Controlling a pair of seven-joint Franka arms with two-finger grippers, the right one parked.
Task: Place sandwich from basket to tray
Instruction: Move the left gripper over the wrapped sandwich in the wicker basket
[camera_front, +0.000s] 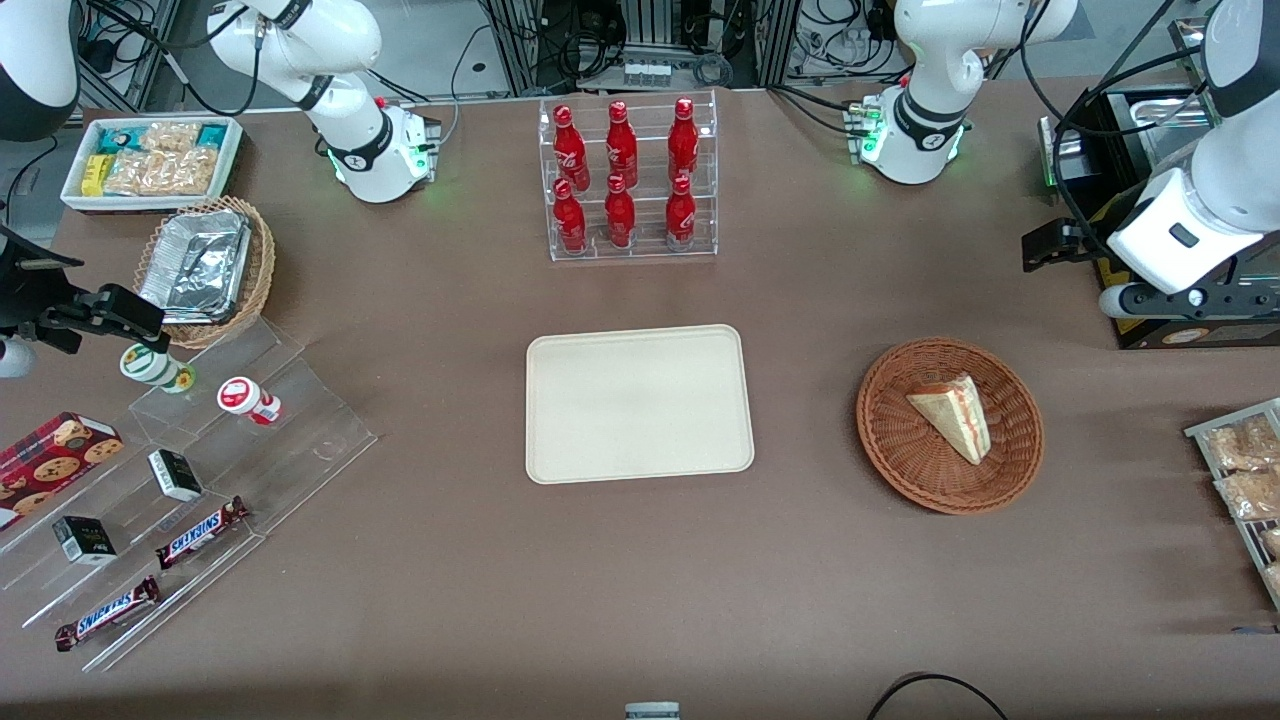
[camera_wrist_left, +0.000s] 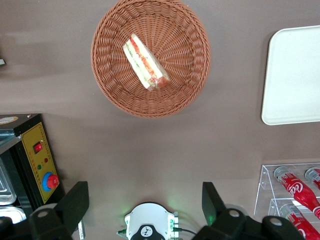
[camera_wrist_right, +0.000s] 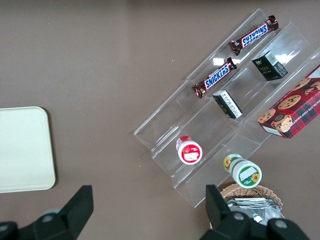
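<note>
The sandwich (camera_front: 952, 412), a pale bread wedge with red and green filling, lies in the round reddish-brown wicker basket (camera_front: 900, 455). The cream tray (camera_front: 640, 405) sits bare beside the basket, toward the parked arm's end. My left gripper (camera_front: 1050, 247) hangs high above the table, farther from the front camera than the basket and toward the working arm's end. It is open and empty. In the left wrist view its fingers (camera_wrist_left: 75, 202) stand wide apart around the gripper's middle (camera_wrist_left: 144, 197), well apart from the sandwich (camera_wrist_left: 145, 62), the basket (camera_wrist_left: 110, 87) and the tray (camera_wrist_left: 295, 75).
A clear rack of red bottles (camera_front: 628, 180) stands farther from the front camera than the tray. A black box with a yellow button panel (camera_wrist_left: 40, 165) sits near the working arm's base (camera_wrist_left: 150, 225). Bagged tan snacks (camera_front: 1245, 470) lie at the working arm's end.
</note>
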